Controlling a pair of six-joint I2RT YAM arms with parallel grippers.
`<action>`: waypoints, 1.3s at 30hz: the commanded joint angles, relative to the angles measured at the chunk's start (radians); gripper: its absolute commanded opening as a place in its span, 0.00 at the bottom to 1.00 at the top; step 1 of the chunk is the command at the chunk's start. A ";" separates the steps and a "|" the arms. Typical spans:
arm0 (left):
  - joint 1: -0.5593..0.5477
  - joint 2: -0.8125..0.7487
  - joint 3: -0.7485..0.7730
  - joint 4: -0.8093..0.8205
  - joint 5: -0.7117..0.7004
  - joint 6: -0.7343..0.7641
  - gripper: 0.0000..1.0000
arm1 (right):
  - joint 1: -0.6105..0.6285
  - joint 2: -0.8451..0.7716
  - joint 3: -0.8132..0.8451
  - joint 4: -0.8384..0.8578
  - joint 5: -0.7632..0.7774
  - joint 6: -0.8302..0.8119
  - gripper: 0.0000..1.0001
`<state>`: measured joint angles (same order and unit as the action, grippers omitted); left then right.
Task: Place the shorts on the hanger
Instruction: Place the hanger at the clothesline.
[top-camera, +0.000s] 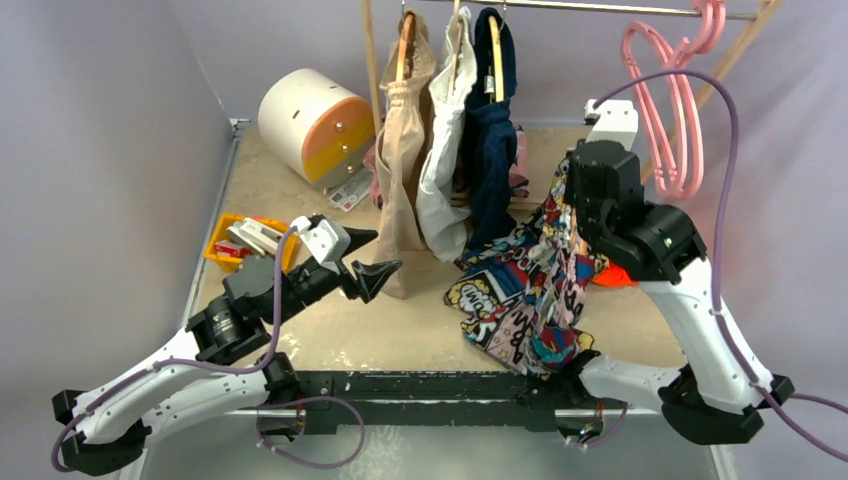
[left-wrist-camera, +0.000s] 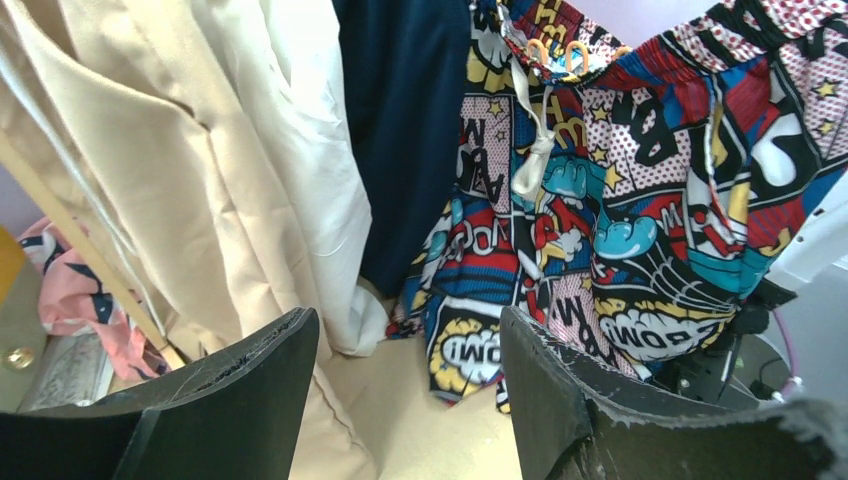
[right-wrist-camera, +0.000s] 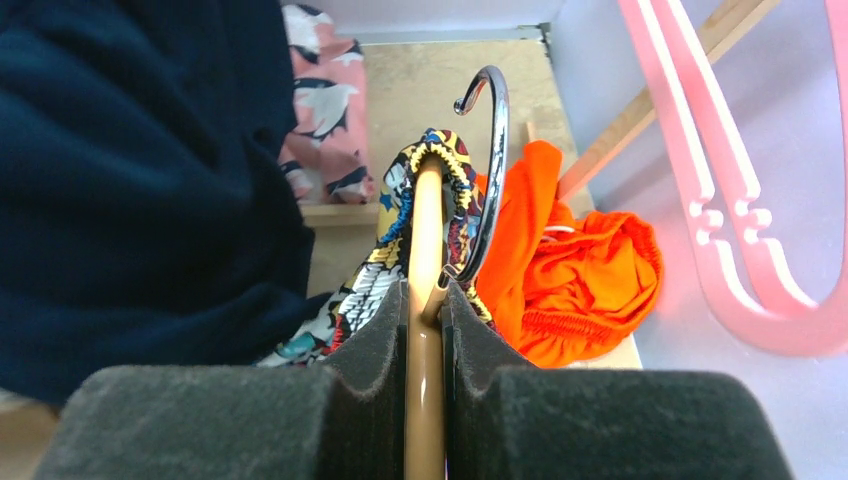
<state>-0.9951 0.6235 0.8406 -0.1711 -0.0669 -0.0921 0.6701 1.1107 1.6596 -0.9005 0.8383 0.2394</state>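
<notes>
- Right of centre in the top view, one pair of shorts (top-camera: 525, 290) hangs from the right gripper (top-camera: 580, 238). Its long axis slants from the upper right down to the lower left, and the hem reaches the table's near edge.
- The shorts sit directly under and left of that gripper; its fingers are hidden there.
- Left of centre, the left gripper (top-camera: 375, 256) points right with its two fingers spread, empty and well apart from the shorts.
- Three garments hang on the rail at the top: beige (top-camera: 405, 150), white (top-camera: 445, 150) and navy (top-camera: 492, 140). At least two pink hangers (top-camera: 680, 110) hang at the upper right, and one orange garment (top-camera: 612, 275) lies behind the shorts.
- From the left wrist, two dark fingers (left-wrist-camera: 240, 400) stand apart at the bottom, holding nothing.
- The shorts (left-wrist-camera: 640, 200) fill the upper right beyond them, waistband up, with one white drawstring (left-wrist-camera: 530, 150) dangling. Peach curves of the hanger (left-wrist-camera: 560, 52) peek out at the waistband.
- From the right wrist, the right gripper (right-wrist-camera: 425, 330) is clamped on the hanger (right-wrist-camera: 425, 250).
- Seen edge-on, the hanger runs straight up the frame between the pads. Its single silver hook (right-wrist-camera: 490, 150) curls over at the top, opening leftward.
- The waistband (right-wrist-camera: 455, 170) loops over the hanger just beyond the fingertips.
</notes>
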 joint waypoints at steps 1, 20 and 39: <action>0.002 -0.020 -0.016 0.077 -0.082 0.016 0.65 | -0.140 0.047 -0.014 0.251 -0.092 -0.121 0.00; 0.002 -0.028 0.001 0.053 -0.127 0.066 0.65 | -0.291 0.113 0.274 0.362 -0.215 -0.212 0.00; 0.002 -0.075 -0.137 0.090 -0.254 0.131 0.65 | -0.314 0.185 0.322 0.404 -0.345 -0.238 0.00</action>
<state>-0.9955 0.5709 0.7311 -0.1562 -0.2878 0.0135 0.3614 1.3239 1.8206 -0.6025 0.5198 0.0315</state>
